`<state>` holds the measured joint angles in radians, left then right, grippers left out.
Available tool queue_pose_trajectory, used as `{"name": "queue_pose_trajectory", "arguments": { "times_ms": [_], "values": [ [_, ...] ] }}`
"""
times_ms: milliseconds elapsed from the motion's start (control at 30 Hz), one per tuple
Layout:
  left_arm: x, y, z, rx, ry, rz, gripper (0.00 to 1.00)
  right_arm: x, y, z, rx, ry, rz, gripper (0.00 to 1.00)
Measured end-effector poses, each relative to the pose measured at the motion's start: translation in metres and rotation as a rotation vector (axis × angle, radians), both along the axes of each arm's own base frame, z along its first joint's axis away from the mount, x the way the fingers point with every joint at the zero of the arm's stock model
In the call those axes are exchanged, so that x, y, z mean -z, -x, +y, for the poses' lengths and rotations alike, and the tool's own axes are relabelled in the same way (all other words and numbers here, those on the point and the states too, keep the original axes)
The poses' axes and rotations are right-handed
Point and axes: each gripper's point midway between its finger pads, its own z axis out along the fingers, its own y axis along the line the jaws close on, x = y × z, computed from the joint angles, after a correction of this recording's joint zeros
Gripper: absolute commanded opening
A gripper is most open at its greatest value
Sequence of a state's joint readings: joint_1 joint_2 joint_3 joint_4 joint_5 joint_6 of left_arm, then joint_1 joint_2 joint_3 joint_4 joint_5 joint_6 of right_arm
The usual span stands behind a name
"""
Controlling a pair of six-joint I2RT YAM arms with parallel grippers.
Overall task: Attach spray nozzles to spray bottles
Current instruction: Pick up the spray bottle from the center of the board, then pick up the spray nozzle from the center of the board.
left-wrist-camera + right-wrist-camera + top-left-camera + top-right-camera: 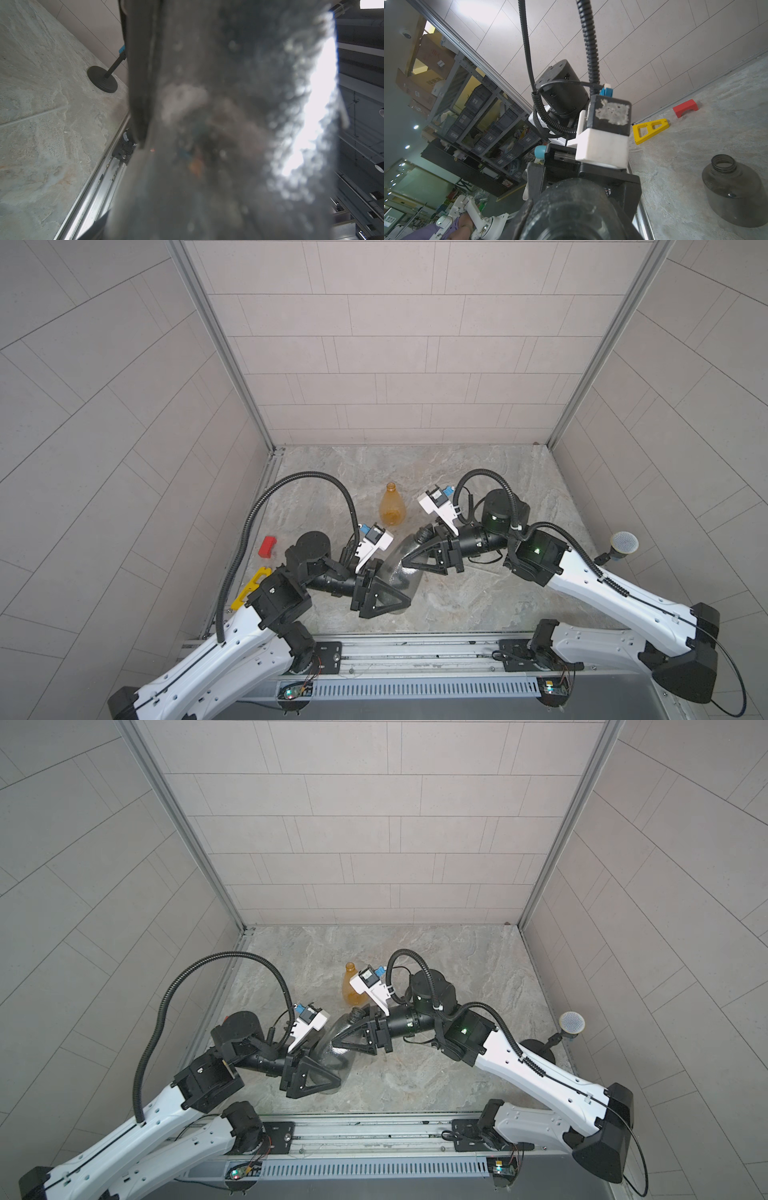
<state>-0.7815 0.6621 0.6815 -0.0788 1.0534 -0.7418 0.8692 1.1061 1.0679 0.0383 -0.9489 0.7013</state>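
Two robot arms meet over a smoky grey bottle (401,568), which lies tilted at the middle of the worktop (478,601). I judge this is the handover from the right gripper to the left. Next I need a steady left grip and a release at the neck. The right jaws, partly spread, clasp its neck end. The left jaws bracket its base — clenched or not, I cannot tell.

Both top views look down, sharing the table (478,601).

grey bottle (400,569): showing glossy smoky plastic
amber bottle (391,510): showing smooth translucent plastic
tabletop (478,605): looking like matt veined stone
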Motion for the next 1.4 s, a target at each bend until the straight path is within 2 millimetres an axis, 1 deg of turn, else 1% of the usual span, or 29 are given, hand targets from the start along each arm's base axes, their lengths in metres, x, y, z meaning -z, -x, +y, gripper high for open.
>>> {"name": "queue_pose_trajectory", "arguments": {
  "times_ms": [100, 167, 300, 367, 433, 500, 533, 600, 733, 800, 867, 900, 933, 967, 1033, 1100, 1133, 1200, 1267, 1300, 1333, 1400],
  "values": [
    [0.000, 0.000, 0.000, -0.002, 0.000, -0.002, 0.79, -0.001, -0.001, 0.000, 0.005, -0.001, -0.007, 0.61],
    [0.000, -0.001, 0.000, -0.004, 0.001, -0.006, 0.78, -0.001, -0.002, 0.000, 0.012, -0.002, -0.018, 0.68],
    [0.001, -0.001, 0.000, -0.005, -0.005, -0.001, 0.78, -0.002, -0.006, 0.001, 0.036, -0.001, -0.040, 0.85],
    [0.003, -0.001, 0.000, -0.006, -0.012, 0.007, 0.78, -0.004, -0.007, 0.001, 0.048, -0.002, -0.052, 0.91],
    [0.006, -0.001, 0.000, -0.008, -0.023, 0.015, 0.77, -0.007, -0.010, -0.001, 0.072, 0.002, -0.063, 0.94],
    [0.008, -0.001, 0.001, -0.014, -0.030, 0.013, 0.76, -0.013, -0.015, -0.007, 0.114, 0.001, -0.080, 0.96],
    [0.008, -0.002, 0.001, -0.018, -0.032, 0.011, 0.75, -0.016, -0.018, -0.012, 0.141, -0.001, -0.087, 0.97],
    [0.008, -0.002, 0.002, -0.026, -0.032, 0.004, 0.75, -0.026, -0.029, -0.031, 0.240, -0.006, -0.119, 0.97],
    [0.005, 0.001, 0.008, -0.044, -0.033, -0.025, 0.73, -0.049, -0.046, -0.083, 0.488, -0.009, -0.204, 0.97],
    [-0.003, 0.002, 0.012, -0.059, -0.031, -0.061, 0.73, -0.052, -0.051, -0.110, 0.608, 0.010, -0.230, 0.92],
    [-0.014, 0.005, 0.018, -0.078, -0.019, -0.109, 0.71, -0.046, -0.058, -0.132, 0.715, 0.044, -0.236, 0.84],
    [-0.021, 0.006, 0.021, -0.090, -0.010, -0.138, 0.69, -0.038, -0.063, -0.141, 0.763, 0.078, -0.233, 0.81],
    [-0.025, 0.006, 0.024, -0.101, -0.004, -0.161, 0.66, -0.028, -0.068, -0.146, 0.794, 0.115, -0.227, 0.78],
    [-0.032, 0.008, 0.028, -0.117, 0.004, -0.189, 0.62, -0.009, -0.076, -0.148, 0.818, 0.177, -0.211, 0.76],
    [-0.041, 0.007, 0.034, -0.154, 0.013, -0.237, 0.49, 0.040, -0.091, -0.146, 0.834, 0.322, -0.160, 0.74],
    [-0.046, 0.002, 0.039, -0.206, 0.001, -0.273, 0.36, 0.111, -0.104, -0.141, 0.808, 0.514, -0.074, 0.73],
    [-0.046, -0.002, 0.041, -0.239, -0.012, -0.286, 0.31, 0.138, -0.106, -0.140, 0.794, 0.587, -0.041, 0.72],
    [-0.044, -0.014, 0.044, -0.305, -0.051, -0.303, 0.19, 0.209, -0.107, -0.140, 0.751, 0.782, 0.041, 0.71],
    [-0.040, -0.026, 0.046, -0.364, -0.094, -0.314, 0.10, 0.258, -0.100, -0.145, 0.711, 0.932, 0.090, 0.71],
    [-0.037, -0.031, 0.047, -0.391, -0.117, -0.320, 0.05, 0.276, -0.097, -0.148, 0.693, 0.995, 0.107, 0.70],
    [-0.035, -0.036, 0.049, -0.415, -0.134, -0.326, 0.02, 0.288, -0.096, -0.150, 0.682, 1.038, 0.115, 0.70],
    [-0.032, -0.045, 0.053, -0.468, -0.170, -0.340, 0.00, 0.304, -0.099, -0.153, 0.675, 1.101, 0.116, 0.70]
  ]
}}
